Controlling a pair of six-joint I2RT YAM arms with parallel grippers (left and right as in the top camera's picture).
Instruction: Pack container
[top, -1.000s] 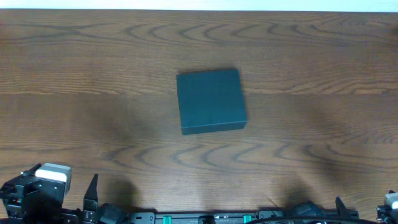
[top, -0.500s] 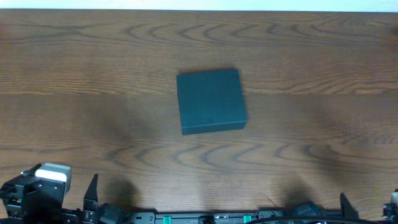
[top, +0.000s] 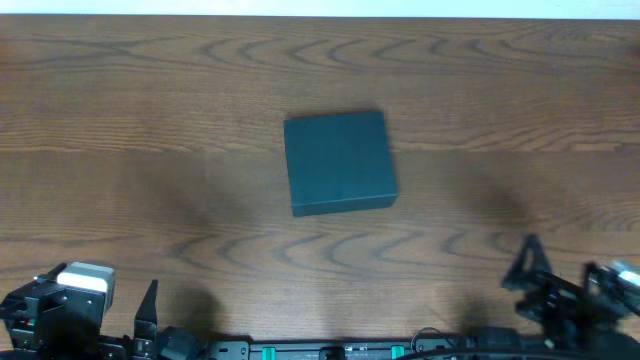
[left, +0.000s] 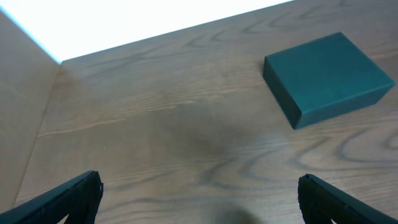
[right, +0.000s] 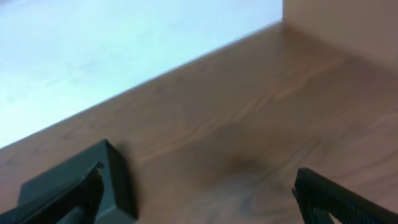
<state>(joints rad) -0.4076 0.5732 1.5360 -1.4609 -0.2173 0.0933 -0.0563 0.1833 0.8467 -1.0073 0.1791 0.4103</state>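
The container (top: 338, 161) is a dark teal-grey square box, lid shut, lying in the middle of the wooden table. It shows at the upper right in the left wrist view (left: 326, 76) and at the lower left in the right wrist view (right: 74, 180). My left gripper (left: 199, 199) is open and empty at the near left edge (top: 100, 310), well short of the box. My right gripper (right: 199, 199) is open and empty at the near right (top: 560, 285), to the right of and nearer than the box.
The wooden table (top: 150, 120) carries nothing else in view. Its far edge meets a bright white strip (top: 320, 8). The arm bases run along the near edge (top: 330, 350).
My right arm has come forward from the bottom right corner onto the table, toward the box. The left arm and the box have not moved.
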